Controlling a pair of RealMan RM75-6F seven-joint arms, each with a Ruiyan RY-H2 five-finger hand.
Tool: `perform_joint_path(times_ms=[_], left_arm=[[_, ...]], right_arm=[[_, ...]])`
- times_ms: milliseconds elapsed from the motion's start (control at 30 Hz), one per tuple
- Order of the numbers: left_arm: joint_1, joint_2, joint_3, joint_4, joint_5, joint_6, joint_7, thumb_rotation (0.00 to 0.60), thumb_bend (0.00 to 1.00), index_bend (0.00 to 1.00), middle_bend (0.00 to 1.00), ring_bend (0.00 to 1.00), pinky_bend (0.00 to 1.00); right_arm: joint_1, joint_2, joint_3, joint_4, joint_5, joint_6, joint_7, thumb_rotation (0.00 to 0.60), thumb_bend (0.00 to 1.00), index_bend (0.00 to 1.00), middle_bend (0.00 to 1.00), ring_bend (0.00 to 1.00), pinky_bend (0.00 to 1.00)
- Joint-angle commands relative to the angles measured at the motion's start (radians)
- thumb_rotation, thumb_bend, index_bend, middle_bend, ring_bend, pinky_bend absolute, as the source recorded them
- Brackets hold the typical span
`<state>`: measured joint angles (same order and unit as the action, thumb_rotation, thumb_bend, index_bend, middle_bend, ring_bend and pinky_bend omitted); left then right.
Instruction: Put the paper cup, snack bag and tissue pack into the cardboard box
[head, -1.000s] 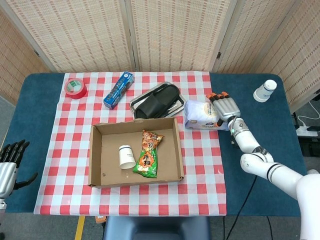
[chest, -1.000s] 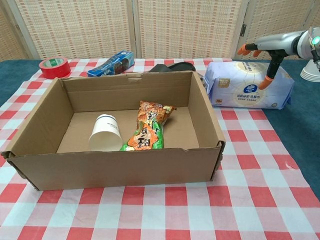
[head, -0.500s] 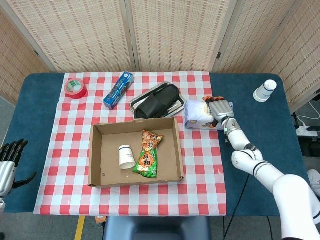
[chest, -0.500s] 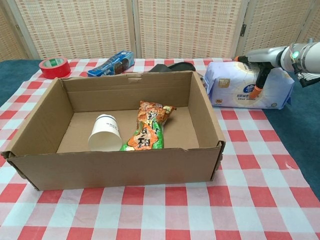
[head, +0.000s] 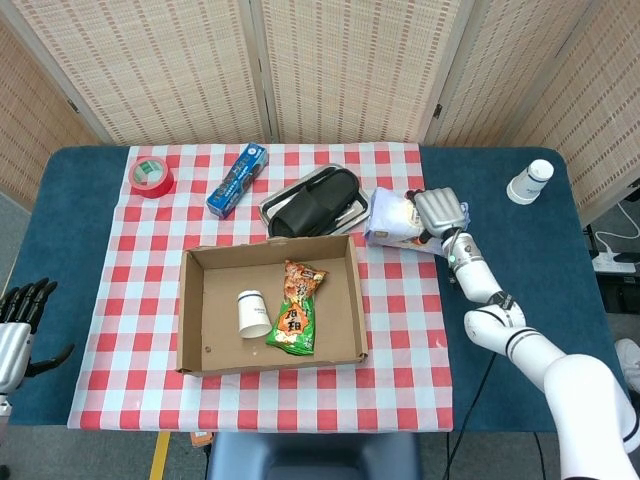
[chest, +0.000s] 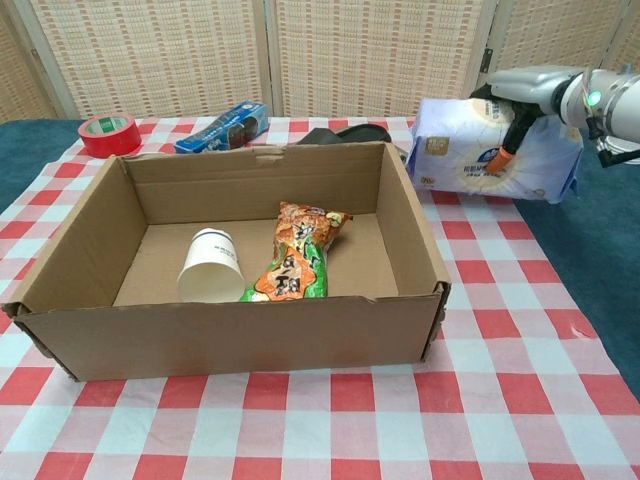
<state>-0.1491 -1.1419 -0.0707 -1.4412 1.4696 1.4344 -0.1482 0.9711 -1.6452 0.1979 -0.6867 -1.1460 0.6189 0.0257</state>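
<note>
The cardboard box (head: 195, 310) (chest: 80, 250) lies open on the checked cloth. Inside it a white paper cup (head: 253, 313) (chest: 211, 266) lies on its side, with an orange and green snack bag (head: 297, 306) (chest: 299, 254) next to it on the right. My right hand (head: 441, 213) (chest: 520, 100) grips the white and blue tissue pack (head: 393, 219) (chest: 470, 150) from above and holds it tilted on the cloth just right of the box's back right corner. My left hand (head: 18, 325) hangs open over the table's left end, holding nothing.
Behind the box are a red tape roll (head: 151, 176) (chest: 109, 134), a blue packet (head: 237, 180) (chest: 222, 125) and a metal tray (head: 282, 203) with a black item (head: 315, 203). A second white cup (head: 529, 182) stands far right on the blue table (head: 520, 270).
My right hand closed on the tissue pack, tilting it and shifting it slightly toward the box. The left hand has not moved.
</note>
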Motion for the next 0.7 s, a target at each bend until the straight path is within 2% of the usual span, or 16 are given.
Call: perform_joint_path(times_ms=[33,200,400,600,700], left_arm=[[0.001,0.001,0.000,-0.001,0.001,0.002,-0.001,0.600,0.22,0.00,0.00,0.00,0.00],[0.003,0.003,0.001,-0.005,0.003,0.007,-0.001,0.600,0.22,0.00,0.00,0.00,0.00],[0.006,0.007,0.001,-0.011,0.006,0.014,-0.001,0.600,0.22,0.00,0.00,0.00,0.00],[0.006,0.007,0.004,-0.014,0.008,0.012,0.006,0.600,0.22,0.00,0.00,0.00,0.00],[0.005,0.006,0.006,-0.016,0.013,0.012,0.011,0.600,0.22,0.00,0.00,0.00,0.00]], right_arm=[[0.000,0.081,0.039,-0.102,0.007,0.062,-0.061,0.600,0.04,0.93,0.65,0.71,0.89],[-0.001,0.214,0.113,-0.339,0.070,0.152,-0.184,0.600,0.04,0.93,0.65,0.71,0.90],[-0.002,0.345,0.171,-0.668,0.169,0.199,-0.299,0.600,0.04,0.93,0.65,0.71,0.90],[0.018,0.424,0.189,-0.939,0.192,0.255,-0.398,0.600,0.04,0.93,0.65,0.71,0.90],[0.029,0.438,0.178,-1.037,0.174,0.273,-0.439,0.600,0.04,0.93,0.65,0.71,0.90]])
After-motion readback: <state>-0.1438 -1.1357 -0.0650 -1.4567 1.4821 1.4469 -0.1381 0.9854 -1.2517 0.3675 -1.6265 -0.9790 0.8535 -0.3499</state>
